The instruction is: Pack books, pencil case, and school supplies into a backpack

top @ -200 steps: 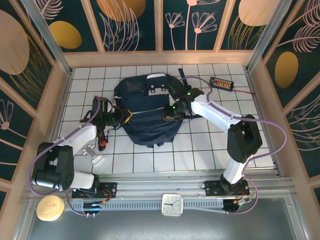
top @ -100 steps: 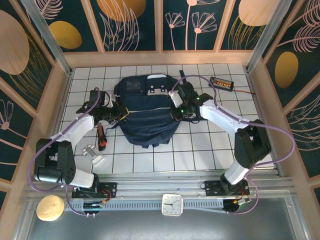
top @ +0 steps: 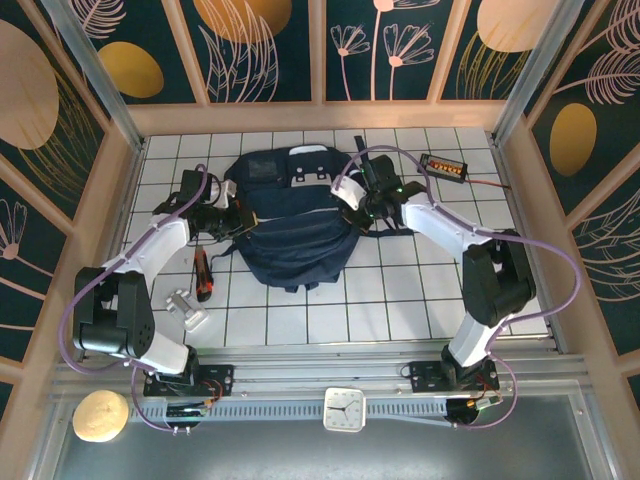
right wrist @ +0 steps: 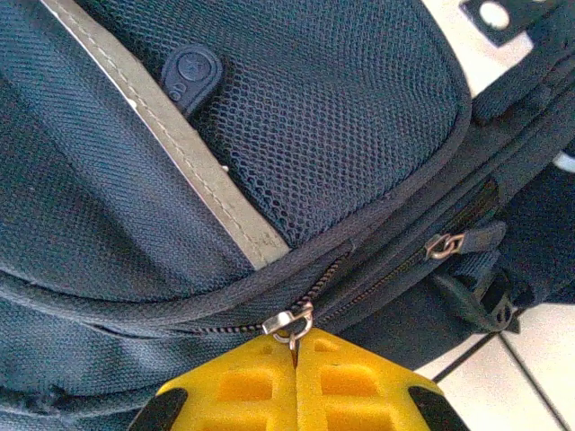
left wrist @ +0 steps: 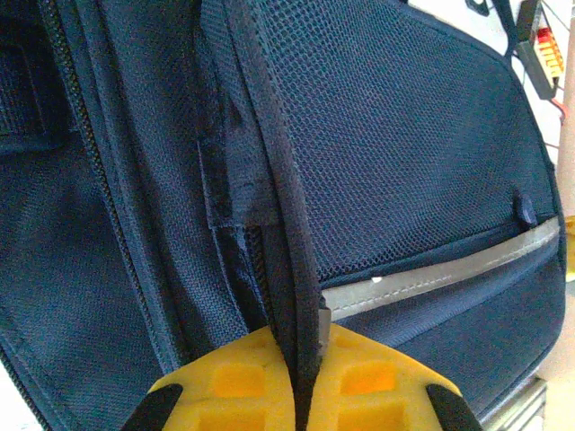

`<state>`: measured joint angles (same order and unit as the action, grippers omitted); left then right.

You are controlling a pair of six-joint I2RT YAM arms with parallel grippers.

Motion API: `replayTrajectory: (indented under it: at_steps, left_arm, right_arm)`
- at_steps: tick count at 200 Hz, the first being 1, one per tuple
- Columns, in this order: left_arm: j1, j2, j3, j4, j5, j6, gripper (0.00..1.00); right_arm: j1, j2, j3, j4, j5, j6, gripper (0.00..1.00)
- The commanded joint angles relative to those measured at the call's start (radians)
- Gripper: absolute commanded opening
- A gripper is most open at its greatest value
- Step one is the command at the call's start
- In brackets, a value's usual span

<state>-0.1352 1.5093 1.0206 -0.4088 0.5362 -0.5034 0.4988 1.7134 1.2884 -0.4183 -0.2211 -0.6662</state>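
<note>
— While gripping the backpack (top: 290,235) on both flanks, shifted how over the last second?
— Carried toward the upper part of the overhead frame, left claw (top: 238,220) and right claw (top: 351,207) alike, each up its own side of the bag. Zip pull (right wrist: 289,323) taken along with the right one.
— Meaning what for the packing?
— Most likely zip travel toward the bag's top. Looks like the closing stage, not loading. Load hidden by the cloth, so cannot vouch for it.
— Grip?
— Left claw pressed together on a dark strap (left wrist: 286,224) running down the bag's side seam. Right claw pinched together on the silver zip pull, just below a pale reflective stripe (right wrist: 180,153).
— Bag's place?
— Flat on the white tiled table (top: 400,300), centre to upper centre of the overhead frame, white patches (top: 312,176) toward the top edge.
— Arm pose?
— Left arm (top: 155,247) up from the lower left, bent, forearm pointing right into the bag's left flank. Right arm (top: 440,220) up from the lower right, elbow at right of centre, forearm slanting up-left to the upper right flank.
</note>
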Motion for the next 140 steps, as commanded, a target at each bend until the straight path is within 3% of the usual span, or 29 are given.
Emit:
replayTrajectory:
  at_steps: [1, 23, 25, 38, 46, 48, 51, 101, 140]
  left_arm:
    - [0.045, -0.002, 0.036, -0.103, -0.102, 0.091, 0.0]
    - [0.046, -0.005, 0.027, -0.093, -0.066, 0.104, 0.0]
    - [0.046, -0.007, 0.025, -0.088, -0.059, 0.1, 0.03]
    - [0.046, -0.032, 0.006, -0.049, -0.016, 0.065, 0.41]
    - [0.046, -0.046, -0.005, -0.022, 0.019, 0.036, 0.74]
    - [0.046, -0.05, -0.007, -0.014, 0.029, 0.026, 0.93]
    - [0.045, -0.055, -0.012, -0.004, 0.045, 0.013, 0.98]
    - [0.046, -0.157, -0.149, 0.149, 0.157, -0.269, 0.99]
    - [0.031, -0.247, -0.178, 0.202, 0.127, -0.411, 0.99]
  right_arm:
    - [-0.062, -0.008, 0.012, -0.009, 0.089, -0.108, 0.0]
    - [-0.047, -0.028, -0.019, 0.045, 0.086, -0.136, 0.0]
    - [-0.045, -0.027, -0.014, 0.04, 0.082, -0.135, 0.0]
    - [-0.024, -0.018, 0.021, 0.004, 0.063, -0.128, 0.0]
    - [-0.005, -0.018, 0.033, -0.006, 0.067, -0.123, 0.0]
    - [0.0, -0.017, 0.036, -0.01, 0.068, -0.123, 0.0]
    - [0.008, -0.019, 0.039, -0.013, 0.068, -0.122, 0.0]
    - [0.137, -0.06, 0.042, -0.086, 0.037, -0.056, 0.0]
    - [0.195, -0.111, 0.024, -0.125, -0.017, 0.021, 0.0]
